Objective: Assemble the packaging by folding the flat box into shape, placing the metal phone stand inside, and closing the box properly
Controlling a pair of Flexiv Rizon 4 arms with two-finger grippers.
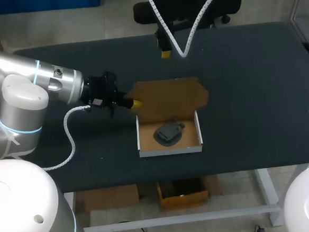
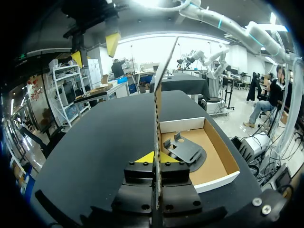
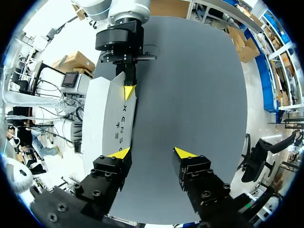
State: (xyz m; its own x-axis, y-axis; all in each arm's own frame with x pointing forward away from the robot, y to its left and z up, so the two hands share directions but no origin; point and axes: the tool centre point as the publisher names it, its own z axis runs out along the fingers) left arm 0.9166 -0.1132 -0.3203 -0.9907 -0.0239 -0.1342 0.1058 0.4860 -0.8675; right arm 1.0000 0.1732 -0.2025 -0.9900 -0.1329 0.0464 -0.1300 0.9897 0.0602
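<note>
The left arm (image 1: pixel 35 76) reaches level over the table (image 1: pixel 248 88), and the left claw (image 1: pixel 134 102) is clamped on the side edge of the raised lid (image 1: pixel 169 96). The box (image 1: pixel 170 149) holds the stand (image 1: pixel 169 133). The right claw (image 1: pixel 165 53) hangs behind the box, its fingers wide apart.

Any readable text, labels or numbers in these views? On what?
Lid, white outer face: one line of dark print, seen only in the right wrist view; too warped to quote reliably.
Box inside, stand, table: no text visible.
</note>
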